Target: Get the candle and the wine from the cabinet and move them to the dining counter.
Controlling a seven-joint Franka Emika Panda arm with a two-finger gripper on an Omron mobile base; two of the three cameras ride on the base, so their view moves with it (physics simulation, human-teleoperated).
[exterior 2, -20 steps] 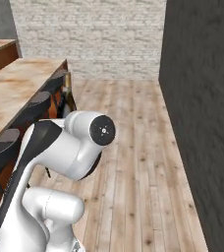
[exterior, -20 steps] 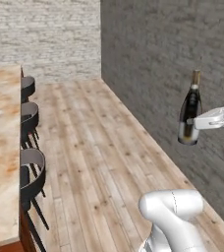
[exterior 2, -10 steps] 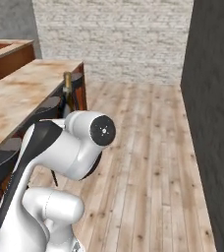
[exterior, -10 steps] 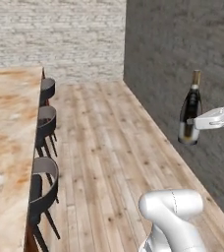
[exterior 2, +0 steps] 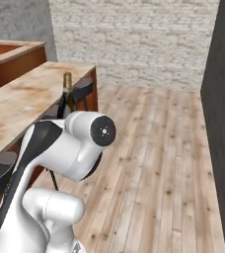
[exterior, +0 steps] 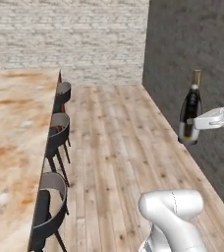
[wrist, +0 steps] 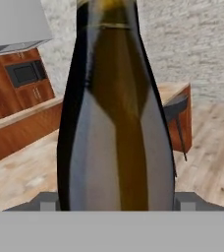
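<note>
My gripper (exterior: 198, 122) is shut on the wine (exterior: 189, 111), a dark bottle with a pale foil top, and holds it upright in the air by its lower body. Seen from the hand, the wine (wrist: 116, 123) stands close between the two fingertips (wrist: 47, 202). From the right base view, the neck of the wine (exterior 2: 66, 94) rises behind my arm. The dining counter (exterior: 15, 128), beige stone with rusty stains, runs along the left, well apart from the bottle. It also lies along the left of the right base view as the dining counter (exterior 2: 25, 101). The candle is out of view; the cabinet shows at the upper left of the hand view.
Three dark stools (exterior: 58, 131) line the counter's edge. A dark grey wall (exterior: 197, 44) stands close on the right, a pale brick wall (exterior: 70, 34) at the back. Wooden floor (exterior: 119, 142) lies open between counter and wall.
The whole scene has shifted right in both base views as the base drives, so more of the counter shows. The bottle stays in my grip at the same place relative to the arm.
</note>
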